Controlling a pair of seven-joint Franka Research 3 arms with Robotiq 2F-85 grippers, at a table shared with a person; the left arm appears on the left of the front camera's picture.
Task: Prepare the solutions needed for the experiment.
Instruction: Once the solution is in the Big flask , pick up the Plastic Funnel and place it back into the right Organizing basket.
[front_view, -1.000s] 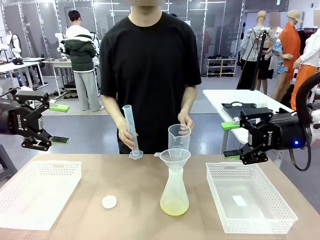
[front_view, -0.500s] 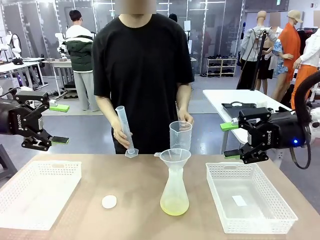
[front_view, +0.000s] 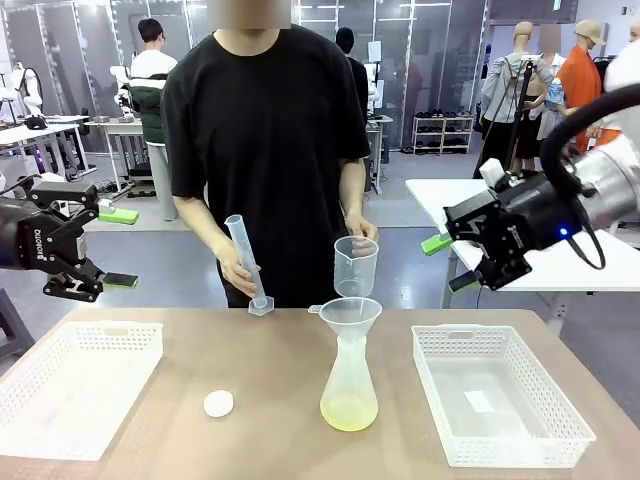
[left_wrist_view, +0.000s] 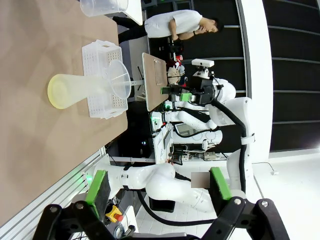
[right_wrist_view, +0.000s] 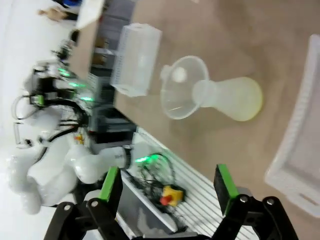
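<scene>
The solutions (front_view: 349, 413) are a shallow pale yellow-green layer in a frosted conical flask (front_view: 349, 375) at the table's middle, with a clear funnel (front_view: 350, 314) in its neck. Behind it a person holds a graduated cylinder (front_view: 246, 262) in one hand and a clear beaker (front_view: 356, 265) in the other. My left gripper (front_view: 118, 248) hangs open above the table's left edge. My right gripper (front_view: 450, 263) is open, raised beyond the right basket. The left wrist view has the left gripper (left_wrist_view: 157, 184) open, flask (left_wrist_view: 80, 90) far off. The right gripper (right_wrist_view: 167, 183) is open, solutions (right_wrist_view: 250, 103) ahead.
A white basket (front_view: 75, 385) lies at the left and another white basket (front_view: 500, 395) at the right. A small white cap (front_view: 218, 403) sits on the table left of the flask. Other people and tables stand in the background.
My right arm has tilted, its gripper now slightly farther left. The person has shifted left with the cylinder and beaker. The left arm has not moved.
</scene>
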